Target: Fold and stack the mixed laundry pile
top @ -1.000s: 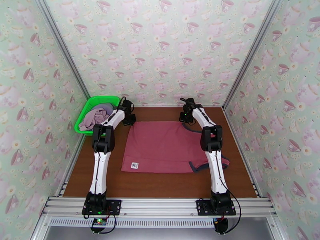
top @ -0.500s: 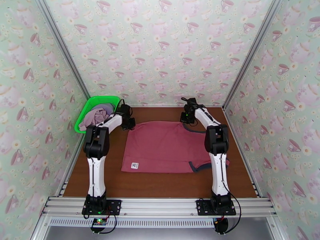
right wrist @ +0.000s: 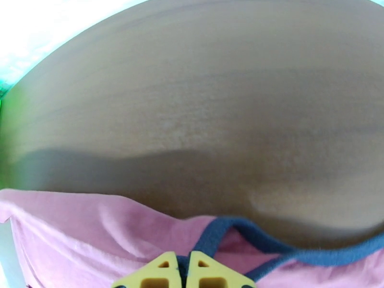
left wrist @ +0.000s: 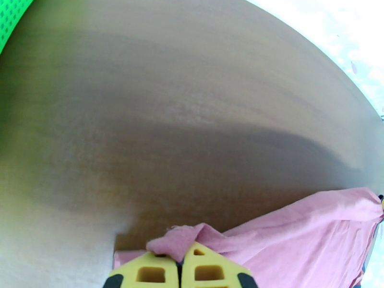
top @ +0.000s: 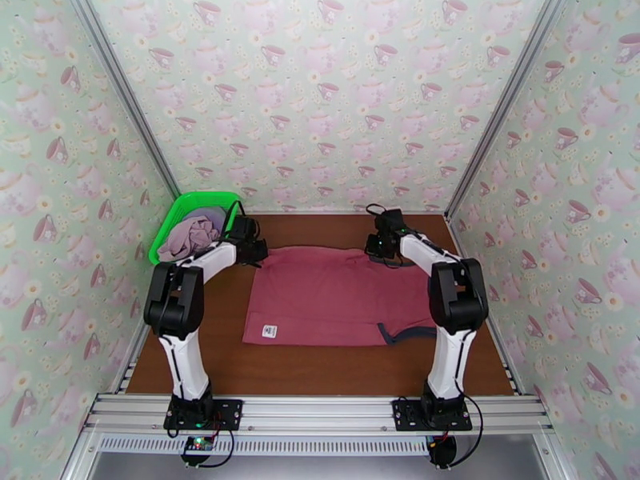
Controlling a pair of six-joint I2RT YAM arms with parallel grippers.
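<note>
Elbows now sit wider, left claw (left wrist: 181,259) and right claw (right wrist: 184,266) each pinching the far edge of the limp, light tank top (top: 328,298).

At six o'clock the left end effector (left wrist: 181,259) has its yellow fingers (left wrist: 150,273) pressed together on a bunched fold of the dusty-red tank top (left wrist: 297,241), which trails toward four o'clock across the brown worktop (left wrist: 192,116), with the green basket (left wrist: 12,15) at ten o'clock.

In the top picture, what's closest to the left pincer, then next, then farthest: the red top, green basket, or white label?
1. The red top, pinched in the left pincer.
2. The green basket, just to its left.
3. The white label, at the top's near corner.
</note>
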